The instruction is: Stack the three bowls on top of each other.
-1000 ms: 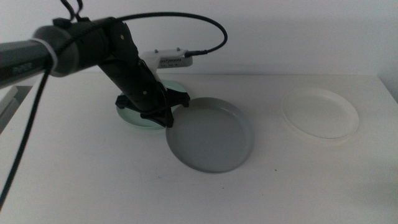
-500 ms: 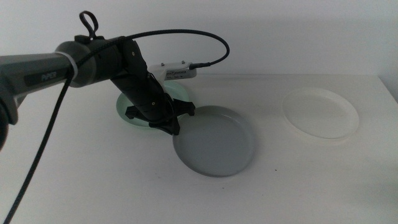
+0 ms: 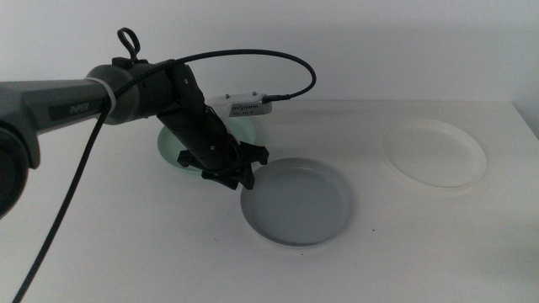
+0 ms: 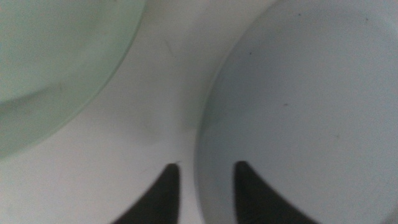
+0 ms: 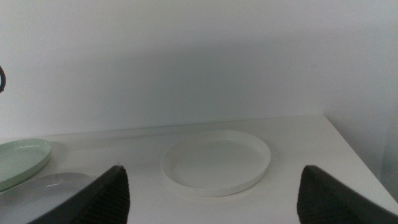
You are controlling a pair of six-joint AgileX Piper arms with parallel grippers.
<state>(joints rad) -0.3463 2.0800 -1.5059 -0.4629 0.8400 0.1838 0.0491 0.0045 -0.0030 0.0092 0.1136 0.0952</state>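
A white table (image 3: 101, 252) seen from above holds three shallow bowls in a loose row: a mint green bowl (image 3: 173, 147) at the far left, a grey bowl (image 3: 296, 204) in the middle nearer the front, and a white bowl (image 3: 434, 153) well apart at the right. The left arm reaches in from the left, and its left gripper (image 3: 234, 175) sits low at the grey bowl's far-left rim, between the green and grey bowls. In the left wrist view the two dark jaws straddle that rim (image 4: 199, 155), one outside on the table and one over the bowl's floor, with a gap visible on either side, so the left gripper (image 4: 204, 177) is parted and no longer clamped on anything. The green bowl (image 4: 56, 68) lies just beside, apart from the grey one. The right gripper (image 5: 211, 186) waits off to the right, jaws wide apart and empty, looking toward the white bowl (image 5: 216, 162). The step in hand appears to be letting go of the grey bowl's rim. To do it well, the jaws should probably open wide enough to clear the rim, then lift away so the shallow bowl does not tip or slide
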